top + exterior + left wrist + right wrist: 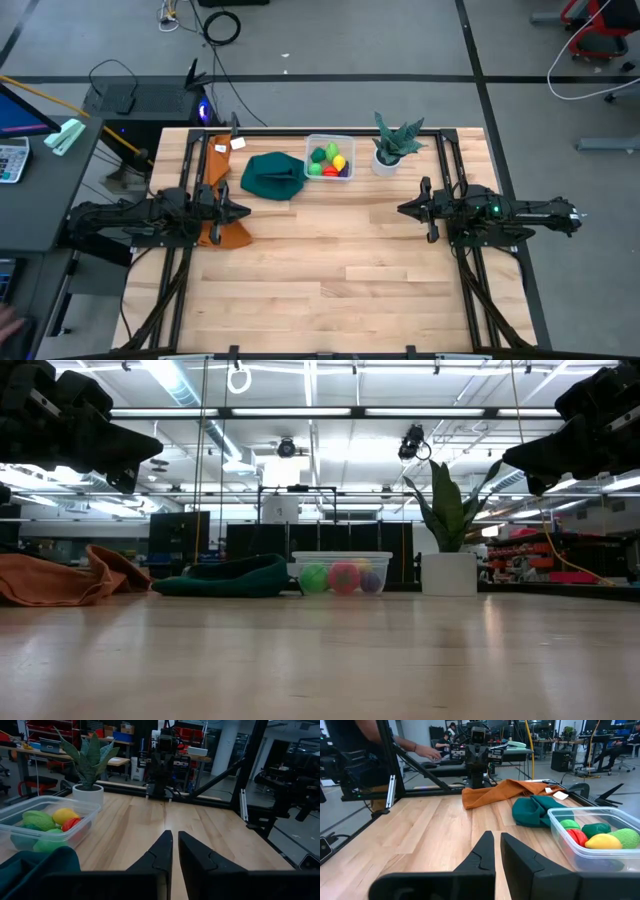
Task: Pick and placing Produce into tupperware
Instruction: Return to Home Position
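Note:
The clear tupperware (329, 158) stands at the table's far middle on its flat base. The produce (330, 160) lies inside it: yellow (603, 841), red (577, 836), light green (37, 819) and dark green (596, 829) pieces, and a purple one (371, 580). My left gripper (245, 211) hovers shut at the table's left, pointing level toward the right. My right gripper (402, 209) hovers shut at the right, pointing level back at it. Both hang well above the wood, nearer than the tupperware, and hold nothing.
A dark green cloth (272, 175) lies just left of the tupperware, and an orange cloth (222, 200) lies under my left arm. A potted plant (393, 145) stands right of the tupperware. Bare wood (330, 270) spreads between the grippers and toward the near edge. A person (415, 745) works beyond the table.

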### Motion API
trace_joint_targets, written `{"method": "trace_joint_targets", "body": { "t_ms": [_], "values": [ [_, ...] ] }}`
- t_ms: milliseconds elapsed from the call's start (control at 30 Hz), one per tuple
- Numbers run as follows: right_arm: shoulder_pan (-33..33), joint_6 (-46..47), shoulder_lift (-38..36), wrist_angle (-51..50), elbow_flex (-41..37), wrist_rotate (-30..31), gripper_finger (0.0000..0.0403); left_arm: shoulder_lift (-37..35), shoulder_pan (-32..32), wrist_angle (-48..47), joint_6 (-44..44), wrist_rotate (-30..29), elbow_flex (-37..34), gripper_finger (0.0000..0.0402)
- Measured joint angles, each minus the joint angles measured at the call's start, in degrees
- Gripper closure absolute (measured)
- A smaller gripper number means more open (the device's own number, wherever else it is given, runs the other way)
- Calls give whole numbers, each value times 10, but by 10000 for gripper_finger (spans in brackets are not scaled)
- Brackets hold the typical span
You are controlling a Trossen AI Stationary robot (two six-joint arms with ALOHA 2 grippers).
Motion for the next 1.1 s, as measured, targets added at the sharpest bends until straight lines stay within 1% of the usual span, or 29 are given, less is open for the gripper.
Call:
{"method": "trace_joint_targets", "body": {
  "t_ms": [167,500,867,1100],
  "values": [
    [0,0,0,0,0,0,403,0,0,0,0,0,0,363],
    [0,0,0,0,0,0,403,0,0,0,0,0,0,376],
    [0,0,0,0,0,0,403,0,0,0,0,0,0,363],
    [0,0,0,0,0,0,403,0,0,0,0,0,0,368]
  ]
}}
